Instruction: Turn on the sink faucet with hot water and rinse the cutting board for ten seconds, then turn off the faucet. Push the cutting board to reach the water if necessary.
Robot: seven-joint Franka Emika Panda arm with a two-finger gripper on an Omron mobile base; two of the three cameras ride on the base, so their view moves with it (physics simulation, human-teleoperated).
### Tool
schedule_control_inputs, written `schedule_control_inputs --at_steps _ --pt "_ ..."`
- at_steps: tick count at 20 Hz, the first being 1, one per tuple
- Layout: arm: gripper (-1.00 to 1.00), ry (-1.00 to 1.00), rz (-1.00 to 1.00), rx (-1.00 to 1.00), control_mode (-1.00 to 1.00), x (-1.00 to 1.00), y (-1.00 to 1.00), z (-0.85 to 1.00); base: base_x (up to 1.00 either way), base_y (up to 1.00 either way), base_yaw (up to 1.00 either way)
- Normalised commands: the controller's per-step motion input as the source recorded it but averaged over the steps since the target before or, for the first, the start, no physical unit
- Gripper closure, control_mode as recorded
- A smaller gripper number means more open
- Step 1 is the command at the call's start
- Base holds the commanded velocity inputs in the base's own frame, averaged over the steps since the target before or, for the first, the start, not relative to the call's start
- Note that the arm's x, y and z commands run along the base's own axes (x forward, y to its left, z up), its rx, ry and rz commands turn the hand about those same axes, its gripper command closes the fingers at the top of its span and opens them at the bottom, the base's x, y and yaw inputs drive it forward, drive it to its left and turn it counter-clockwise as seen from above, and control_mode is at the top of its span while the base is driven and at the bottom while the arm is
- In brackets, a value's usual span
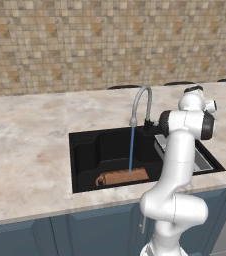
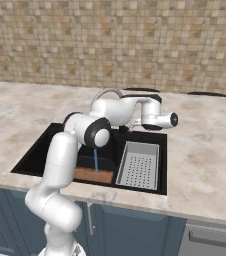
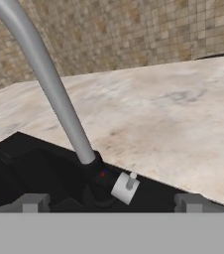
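The grey gooseneck sink faucet (image 1: pixel 144 97) arches over the black sink (image 1: pixel 87 150). A thin blue stream of water (image 1: pixel 131 150) falls from its spout onto the brown cutting board (image 1: pixel 122 177), which lies flat on the basin floor near the front wall. In the hand view my gripper (image 3: pixel 111 203) is open. Its fingertips (image 3: pixel 32 202) stand wide to either side of the faucet's dark base, just in front of the small white lever (image 3: pixel 125 187), and hold nothing. The faucet (image 2: pixel 110 91), water (image 2: pixel 95 160) and cutting board (image 2: pixel 92 175) also appear in the right base view, partly behind my arm.
A grey perforated tray (image 2: pixel 139 165) fills the right end of the sink. Marble counter (image 1: pixel 30 130) surrounds the basin, with a tiled wall behind it. Dark stool seats show behind the counter at the back right. My arm reaches over the sink's right half.
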Motion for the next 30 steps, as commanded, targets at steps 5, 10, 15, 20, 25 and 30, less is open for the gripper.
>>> schedule_control_inputs --at_steps 5,10,15,20,25,30 --pt "-1.0 0.0 0.0 0.0 -1.0 0.0 0.0 0.0 0.0 0.0 0.0" --pt "-1.0 0.0 0.0 0.0 -1.0 0.0 0.0 0.0 0.0 0.0 0.0" --pt "-1.0 0.0 0.0 0.0 -1.0 0.0 0.0 0.0 0.0 0.0 0.0" --pt "-1.0 0.0 0.0 0.0 -1.0 0.0 0.0 0.0 0.0 0.0 0.0" --pt "-1.0 0.0 0.0 0.0 -1.0 0.0 0.0 0.0 0.0 0.0 0.0" --pt "-1.0 0.0 0.0 0.0 -1.0 0.0 0.0 0.0 0.0 0.0 0.0"
